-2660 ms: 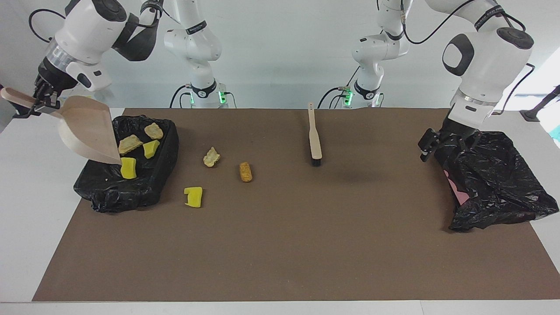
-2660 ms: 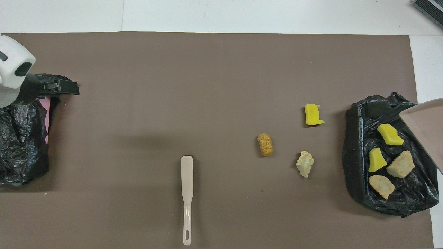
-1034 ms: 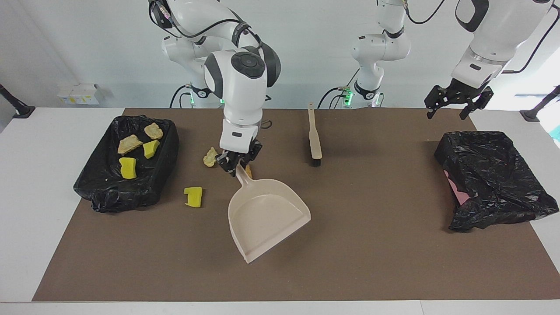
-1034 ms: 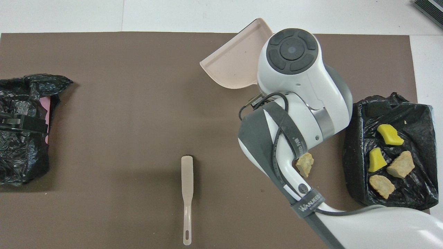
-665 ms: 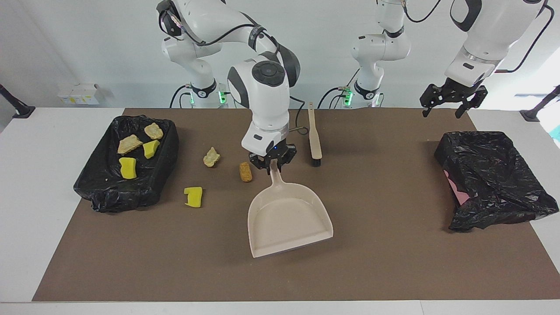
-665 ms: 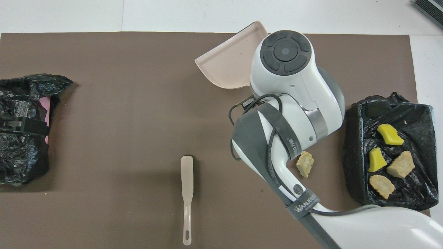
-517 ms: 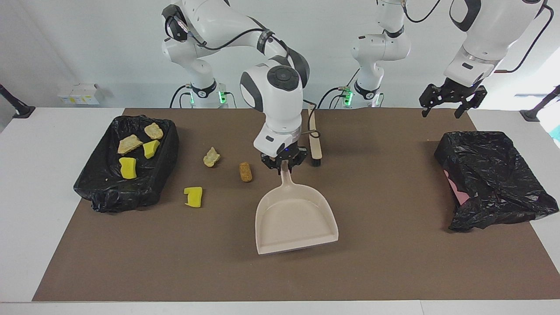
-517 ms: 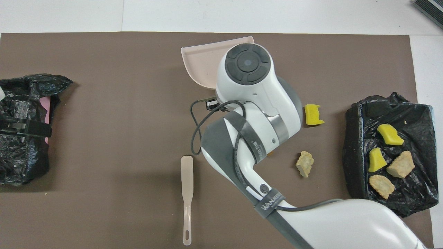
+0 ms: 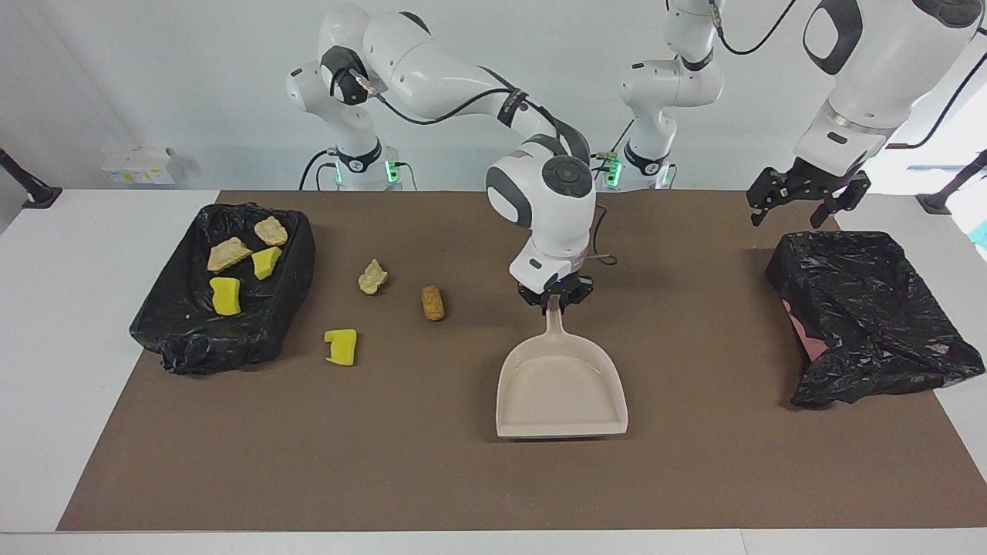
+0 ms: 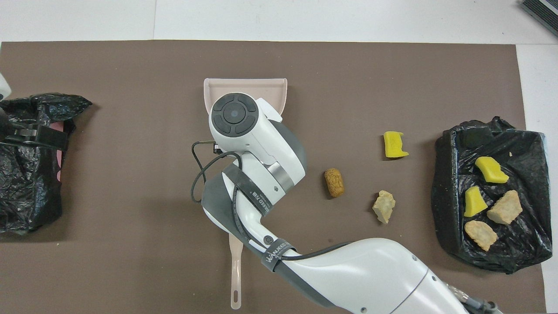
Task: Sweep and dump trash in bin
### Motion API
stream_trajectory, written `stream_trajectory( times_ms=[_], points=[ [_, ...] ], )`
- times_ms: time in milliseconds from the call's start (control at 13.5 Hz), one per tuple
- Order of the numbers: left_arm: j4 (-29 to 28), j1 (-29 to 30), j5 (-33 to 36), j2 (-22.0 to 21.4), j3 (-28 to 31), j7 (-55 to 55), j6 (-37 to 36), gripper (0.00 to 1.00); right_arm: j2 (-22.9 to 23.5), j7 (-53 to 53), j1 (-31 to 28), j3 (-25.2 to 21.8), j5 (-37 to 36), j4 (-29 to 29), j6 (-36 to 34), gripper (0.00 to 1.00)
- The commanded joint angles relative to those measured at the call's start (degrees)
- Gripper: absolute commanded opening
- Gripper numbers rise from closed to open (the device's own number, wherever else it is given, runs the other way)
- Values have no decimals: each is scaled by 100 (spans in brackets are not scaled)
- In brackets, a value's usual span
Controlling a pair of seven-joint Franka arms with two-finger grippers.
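While four trash pieces lie in the bin at the right arm's end of the table, three pieces rest on the mat beside it, toward the middle. The right gripper is closed on the dustpan handle at mid-table, pan held above the mat. The left gripper, fingers spread, hangs over the second bag at the left arm's end.
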Motion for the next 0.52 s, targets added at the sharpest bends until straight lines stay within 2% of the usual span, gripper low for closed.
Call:
stream_trajectory(
  times_ms=[0,148,296,369,443],
  points=[
    [124,-73,-15,28,47,-22,-100,100,219,118,27,-3,270,207,161,0],
    [62,-82,-15,-8,47,-31,-109,100,184,110,27,-3,534,58,144,1],
    [36,-91,-15,-8,38,-48,-74,100,184,110,9,-3,526,57,100,20],
    [70,-100,-23,9,38,-49,-82,100,175,110,-8,-3,535,49,100,45],
    [45,-100,-119,1,29,-57,-82,100,158,110,-17,-3,552,40,100,61]
  ],
)
